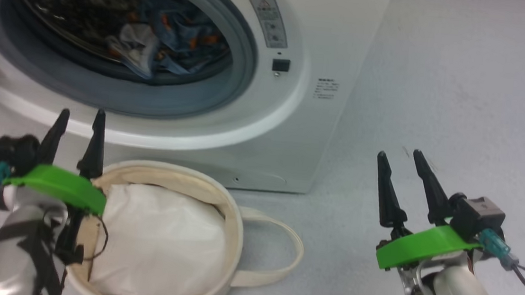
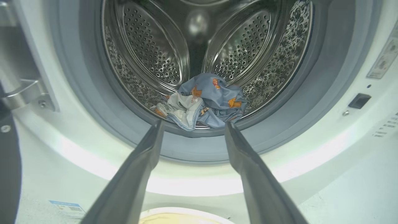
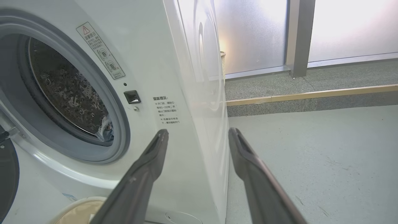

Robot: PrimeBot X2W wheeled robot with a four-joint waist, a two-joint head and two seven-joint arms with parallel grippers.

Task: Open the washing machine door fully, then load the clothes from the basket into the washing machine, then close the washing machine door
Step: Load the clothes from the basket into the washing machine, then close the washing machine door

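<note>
Fingers (image 1: pixel 95 142) of the left gripper (image 1: pixel 82 112) are standing wide apart, empty, at nine o'clock beside the basket (image 1: pixel 232 221); the right gripper (image 1: pixel 400 153) is matching it at four o'clock. Clothes (image 1: pixel 172 40) are lying inside the washing machine (image 1: pixel 292 131) at eleven o'clock; its label (image 1: pixel 268 22) is seemingly carrying Chinese text.

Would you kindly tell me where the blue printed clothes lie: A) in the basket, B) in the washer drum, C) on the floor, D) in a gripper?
B: the clothes lie low in the drum of the washing machine, while the basket holds a white bundle.
</note>
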